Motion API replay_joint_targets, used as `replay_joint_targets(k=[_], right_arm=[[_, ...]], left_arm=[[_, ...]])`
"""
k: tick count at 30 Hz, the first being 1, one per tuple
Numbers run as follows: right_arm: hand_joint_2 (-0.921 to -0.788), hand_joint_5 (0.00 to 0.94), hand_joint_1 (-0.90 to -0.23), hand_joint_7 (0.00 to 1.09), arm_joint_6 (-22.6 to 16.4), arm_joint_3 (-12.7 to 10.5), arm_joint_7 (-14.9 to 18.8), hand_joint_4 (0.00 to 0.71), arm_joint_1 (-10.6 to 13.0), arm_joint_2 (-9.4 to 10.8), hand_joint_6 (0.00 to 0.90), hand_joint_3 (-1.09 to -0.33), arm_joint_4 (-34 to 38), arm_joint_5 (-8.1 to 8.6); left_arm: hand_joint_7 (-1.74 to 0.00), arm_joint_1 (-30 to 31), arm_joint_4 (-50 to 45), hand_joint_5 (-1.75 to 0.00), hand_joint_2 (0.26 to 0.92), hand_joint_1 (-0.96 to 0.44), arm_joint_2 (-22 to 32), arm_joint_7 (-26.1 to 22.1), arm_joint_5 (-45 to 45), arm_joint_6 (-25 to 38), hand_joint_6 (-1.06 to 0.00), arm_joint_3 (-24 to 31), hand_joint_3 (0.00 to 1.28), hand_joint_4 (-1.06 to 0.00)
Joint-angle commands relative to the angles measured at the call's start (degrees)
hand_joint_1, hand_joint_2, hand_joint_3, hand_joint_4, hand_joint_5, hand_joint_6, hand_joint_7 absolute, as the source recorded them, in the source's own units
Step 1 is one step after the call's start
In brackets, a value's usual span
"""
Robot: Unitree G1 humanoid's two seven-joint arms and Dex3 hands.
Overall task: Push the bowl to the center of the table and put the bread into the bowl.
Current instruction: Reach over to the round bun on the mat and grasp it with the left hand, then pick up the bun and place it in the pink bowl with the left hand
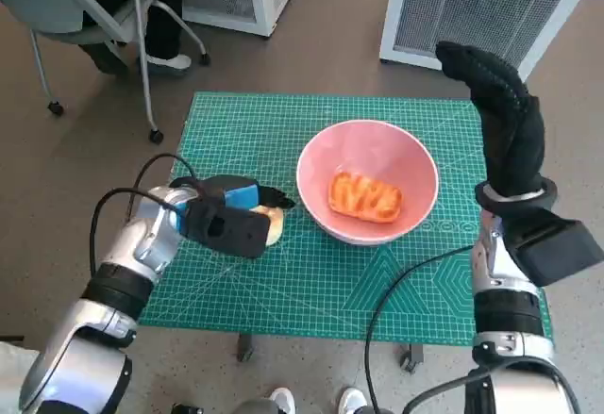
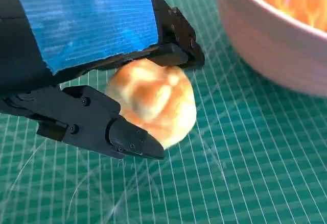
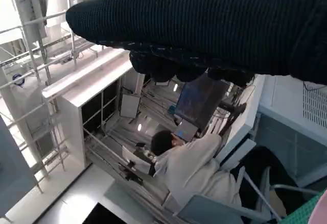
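Bread [image 2: 153, 101], a pale roll, sits on the green mat [image 1: 283, 282] at the bowl's [image 1: 415, 164] nine o'clock, clamped in the left hand's [image 1: 231, 216] fingers, likely for lifting in. The right hand [image 1: 505, 117], raised clear at three o'clock, holds nothing, fingers loosely extended.

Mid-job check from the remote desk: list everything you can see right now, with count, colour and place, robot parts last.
Cutting mat: one, green with a grid, covering the table.
Bowl: one, pink, near the mat's centre, slightly toward the right arm's side.
Pastry: one, orange with pale streaks, inside the bowl.
Bread roll: one, pale golden, on the mat beside the bowl, between the left hand's fingers.
Chair: one, grey on castors, beyond the table, a person seated on it.
White units: two, on the floor beyond the table.
Left hand: black, blue-taped, holds the roll.
Right hand: black glove, raised above the table's right edge, holding nothing.
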Motion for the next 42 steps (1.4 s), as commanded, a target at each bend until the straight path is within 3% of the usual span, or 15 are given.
replay_joint_targets(k=[1,13,21,26,33,42], right_arm=[[-0.921,0.001,-0.656,0.6,0.5,0.0,-0.7,0.279,1.6,0.0,-0.001,-0.79,0.2,-0.59],[-0.921,0.001,-0.653,0.6,0.7,0.0,-0.9,0.279,1.8,-0.1,-0.001,-0.79,-0.2,-0.88],[-0.921,0.001,-0.651,0.6,0.7,0.0,-1.1,0.279,1.5,0.2,-0.001,-0.79,0.1,-0.78],[-0.921,0.001,-0.651,0.6,0.7,0.0,-1.3,0.28,1.2,0.5,-0.001,-0.79,0.6,-0.81],[-0.921,0.001,-0.653,0.6,0.8,0.1,-1.5,0.281,0.9,1.0,-0.001,-0.788,0.9,-0.92],[-0.921,0.0,-0.644,0.6,0.7,0.4,-2.0,0.279,0.8,1.1,-0.001,-0.792,1.0,-1.55]], left_arm=[[-1.11,0.5,-1.1,-1.16,0.92,-0.01,1.6,-0.4,-1.5,-1.4,-0.6,1.8,0.08,-0.7],[-1.17,-2.3,-13.7,-1.19,0.92,0.0,5.2,-4.3,-8.0,3.3,-0.6,10.3,0.08,-0.69],[-1.06,-6.1,-18.8,-1.26,0.915,0.0,3.3,-0.6,-11.0,6.0,-0.65,15.1,0.08,-0.68],[-1.16,-8.5,-19.9,-1.14,0.909,0.0,1.1,2.2,-11.4,6.2,-0.64,15.6,0.07,-0.71],[-1.21,-11.8,-17.0,-1.09,0.916,0.0,-3.5,5.9,-10.8,2.9,-0.63,14.1,0.06,-0.73],[-1.13,-18.8,-2.3,-1.17,0.92,0.0,-9.0,10.3,-6.8,-3.7,-0.65,9.2,0.05,-0.7]])
